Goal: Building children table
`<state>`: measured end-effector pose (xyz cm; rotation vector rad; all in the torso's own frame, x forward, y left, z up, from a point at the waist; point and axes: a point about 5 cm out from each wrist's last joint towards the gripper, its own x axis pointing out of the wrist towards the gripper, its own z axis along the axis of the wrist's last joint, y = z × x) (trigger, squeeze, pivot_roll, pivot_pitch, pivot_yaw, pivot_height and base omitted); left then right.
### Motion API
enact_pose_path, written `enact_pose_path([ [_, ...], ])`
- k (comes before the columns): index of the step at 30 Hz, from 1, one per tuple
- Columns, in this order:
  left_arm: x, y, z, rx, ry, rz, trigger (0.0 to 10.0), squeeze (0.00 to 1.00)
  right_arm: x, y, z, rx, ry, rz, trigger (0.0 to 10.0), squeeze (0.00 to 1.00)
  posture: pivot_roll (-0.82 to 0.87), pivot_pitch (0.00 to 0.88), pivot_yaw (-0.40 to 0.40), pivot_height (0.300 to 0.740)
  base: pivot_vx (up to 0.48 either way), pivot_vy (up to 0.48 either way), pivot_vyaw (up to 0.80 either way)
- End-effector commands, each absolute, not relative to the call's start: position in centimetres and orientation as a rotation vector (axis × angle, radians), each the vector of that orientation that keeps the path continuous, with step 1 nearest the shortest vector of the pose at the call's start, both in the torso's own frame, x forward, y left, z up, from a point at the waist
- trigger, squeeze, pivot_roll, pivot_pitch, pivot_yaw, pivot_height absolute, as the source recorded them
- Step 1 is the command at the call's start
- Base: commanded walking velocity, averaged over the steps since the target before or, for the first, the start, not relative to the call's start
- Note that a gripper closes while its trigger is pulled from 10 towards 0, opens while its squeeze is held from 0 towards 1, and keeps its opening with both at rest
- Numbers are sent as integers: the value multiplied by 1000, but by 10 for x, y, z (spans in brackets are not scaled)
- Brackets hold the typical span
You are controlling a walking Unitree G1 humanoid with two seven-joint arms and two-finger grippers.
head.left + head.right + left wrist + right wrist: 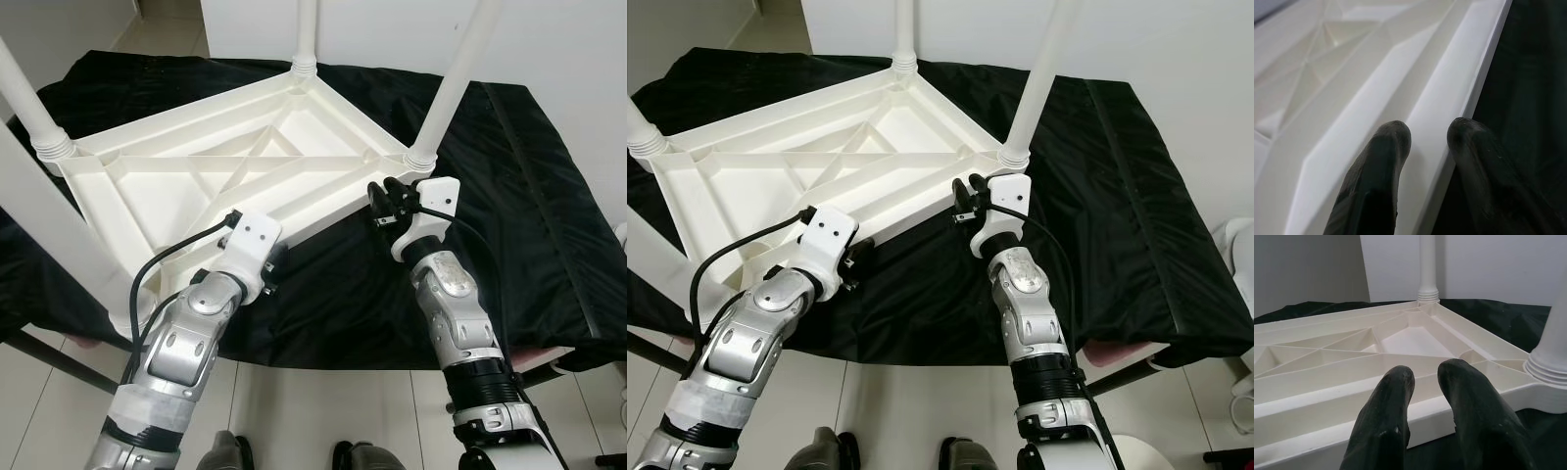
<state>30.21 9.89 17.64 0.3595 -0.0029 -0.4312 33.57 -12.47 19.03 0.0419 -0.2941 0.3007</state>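
Observation:
A white plastic children's table [196,181] lies upside down on a black cloth, its ribbed underside facing up. Its legs stand screwed into the corners: a far one [306,39], a right one [456,83], a left one [29,108] and a near-left one [59,245]. My left gripper [1427,132] is at the table's near rim, fingers a little apart astride the rim's outer edge. Just left of the right leg's socket, my right gripper [1427,372] hovers at the near-right rim, its fingers [382,201] narrowly open and holding nothing.
The black cloth [529,196] covers a raised surface whose front edge runs just before my arms. White tiled floor [323,401] lies below, and a white wall [568,49] stands behind. A dark frame bar [59,357] sticks out at the lower left.

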Motion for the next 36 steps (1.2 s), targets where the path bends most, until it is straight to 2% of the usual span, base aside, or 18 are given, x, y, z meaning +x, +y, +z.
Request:
enact_pose_path([
  [1, 298, 96, 175, 370, -19, -443, 10000, 0, 336, -122, 188, 28, -286, 308, 10000, 0, -102, 109, 6, 740, 0, 0, 0],
  [2, 296, 94, 176, 331, -20, -474, 10000, 251, 336, -122, 188, 27, -286, 308, 10000, 0, -100, 109, 7, 740, 0, 0, 0],
  [3, 294, 93, 176, 289, -22, -507, 10000, 1000, 336, -122, 188, 26, -287, 308, 10000, 0, -100, 109, 7, 740, 0, 0, 0],
  [6, 290, 91, 178, 255, -27, -550, 10000, 1000, 336, -122, 188, 25, -287, 307, 10000, 0, -99, 109, 7, 740, 0, 0, 0],
  [7, 280, 88, 181, 296, -79, -596, 10000, 1000, 336, -122, 187, 24, -287, 307, 10000, 0, -95, 110, 7, 740, 0, 0, 0],
  [10, 275, 88, 183, 339, -121, -607, 10000, 1000, 336, -122, 187, 23, -287, 307, 10000, 0, -93, 111, 6, 740, 0, 0, 0],
  [11, 269, 90, 184, 341, -142, -619, 10000, 0, 336, -122, 187, 23, -287, 306, 10000, 0, -89, 113, 6, 740, 0, 0, 0],
  [15, 262, 95, 185, 317, -149, -635, 10000, 0, 336, -122, 187, 22, -288, 305, 10000, 0, -81, 119, 4, 740, 0, 0, 0],
  [18, 245, 103, 182, 325, -108, -706, 10000, 0, 337, -122, 185, 21, -285, 302, 10000, 0, -72, 121, 4, 740, 0, 0, 0],
  [20, 222, 123, 183, 316, -44, -792, 10000, 0, 339, -121, 185, 21, -285, 302, 10000, 0, -53, 124, -3, 740, 0, 0, 0],
  [23, 215, 129, 184, 313, -30, -825, 10000, 0, 340, -121, 186, 20, -287, 304, 10000, 0, -49, 124, -5, 740, 0, 0, 0],
  [24, 202, 146, 186, 321, 12, -860, 10000, 0, 341, -119, 186, 24, -287, 309, 10000, 0, -31, 129, -11, 740, 0, 0, 0],
  [28, 187, 161, 190, 303, 50, -911, 10000, 0, 342, -118, 184, 23, -280, 318, 10000, 0, -17, 125, -17, 740, 0, 0, 0],
  [36, 166, 200, 186, 374, 239, -872, 10000, 0, 347, -115, 186, 22, -284, 328, 10000, 0, 15, 117, -33, 740, 0, 0, 0],
])
